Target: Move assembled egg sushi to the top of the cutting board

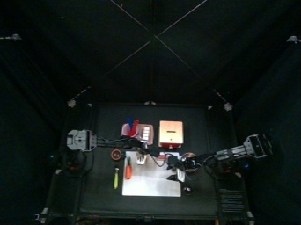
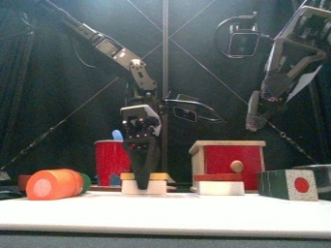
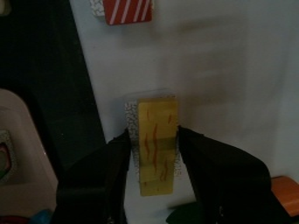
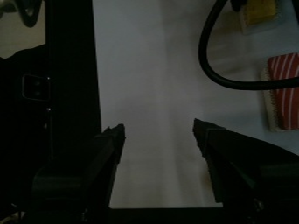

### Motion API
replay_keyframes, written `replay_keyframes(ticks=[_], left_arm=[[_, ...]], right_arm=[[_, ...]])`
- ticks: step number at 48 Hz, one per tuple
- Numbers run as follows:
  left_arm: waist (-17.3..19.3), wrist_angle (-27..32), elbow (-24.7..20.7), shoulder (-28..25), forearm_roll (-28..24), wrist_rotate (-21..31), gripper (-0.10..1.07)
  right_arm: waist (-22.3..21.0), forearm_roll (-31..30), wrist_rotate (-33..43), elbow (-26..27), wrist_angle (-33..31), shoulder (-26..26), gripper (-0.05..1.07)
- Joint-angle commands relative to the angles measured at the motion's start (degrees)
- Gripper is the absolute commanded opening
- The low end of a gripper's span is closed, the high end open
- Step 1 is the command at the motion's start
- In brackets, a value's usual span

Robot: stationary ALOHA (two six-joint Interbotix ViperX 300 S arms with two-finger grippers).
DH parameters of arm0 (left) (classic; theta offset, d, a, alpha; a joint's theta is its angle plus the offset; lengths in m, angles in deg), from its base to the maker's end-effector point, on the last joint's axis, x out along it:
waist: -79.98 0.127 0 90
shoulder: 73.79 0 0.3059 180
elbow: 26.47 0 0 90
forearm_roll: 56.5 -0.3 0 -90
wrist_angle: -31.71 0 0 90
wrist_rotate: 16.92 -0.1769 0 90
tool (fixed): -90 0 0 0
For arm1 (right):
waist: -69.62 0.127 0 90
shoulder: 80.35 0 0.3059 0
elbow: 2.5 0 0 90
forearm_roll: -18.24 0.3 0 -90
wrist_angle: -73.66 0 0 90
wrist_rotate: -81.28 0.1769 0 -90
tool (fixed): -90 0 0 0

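Yellow on a bed of white rice, the assembled egg sushi [image 3: 158, 144] lies flat on the cutting board [image 3: 222, 79], framed on both sides by the spread jaws of the left gripper [image 3: 155, 162], which straddle the piece with no gap showing on either side and no visible grip on it. Seen from table height, the left gripper [image 2: 139, 145] hangs nose-down over the same piece [image 2: 145, 181], its tips close above the yellow top, near the middle of the board's [image 2: 168, 215] far edge. From high above, the left arm reaches in from the left to the white board [image 1: 147, 183] in the table's lower middle. The right gripper [image 4: 158, 144] hovers well above the board [image 4: 152, 96] with its fingers [image 4: 107, 149] standing wide apart and nothing between them; in the front view it [image 2: 258, 116] hangs high at the right, clear of everything below. A red-and-white striped piece [image 3: 128, 9] lies farther along the board in the left wrist view. At the front, a red cup [image 2: 112, 162] stands behind the sushi to the left, an orange toy carrot lies at the far left, and a red box with a wooden frame [image 2: 227, 160] sits to the right beside a dark block with a red dot [image 2: 289, 184].
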Motion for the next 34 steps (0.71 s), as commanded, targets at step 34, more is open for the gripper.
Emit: replay_keyframes(ticks=[34], left_arm=[[1.1, -2.6, 0.4, 3.0, 0.1, 0.6, 0.99]], right_arm=[[-0.1, 0.6, 0.0, 1.0, 0.3, 1.0, 0.95]])
